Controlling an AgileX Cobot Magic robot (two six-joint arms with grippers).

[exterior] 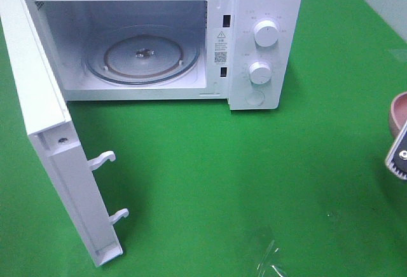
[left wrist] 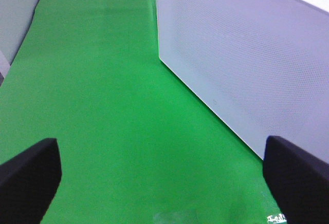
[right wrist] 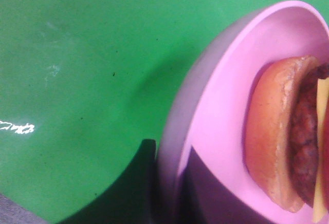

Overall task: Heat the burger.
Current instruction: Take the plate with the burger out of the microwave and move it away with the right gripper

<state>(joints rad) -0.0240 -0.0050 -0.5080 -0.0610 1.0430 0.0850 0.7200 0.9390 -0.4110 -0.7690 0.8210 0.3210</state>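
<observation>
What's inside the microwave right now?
Only a glass turntable sits inside the microwave, whose door hangs open. No food is in there yet. The burger lies on a pink plate outside.

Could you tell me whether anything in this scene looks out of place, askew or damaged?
Nothing looks damaged or spilled. The microwave stands with its door swung wide and the glass turntable bare. The burger sits on the pink plate, off by the right edge of the overhead view.

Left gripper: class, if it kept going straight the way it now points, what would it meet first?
Probably nothing soon: ahead of the left gripper lies bare green mat. The open microwave door stands just to one side; depth is unclear.
</observation>
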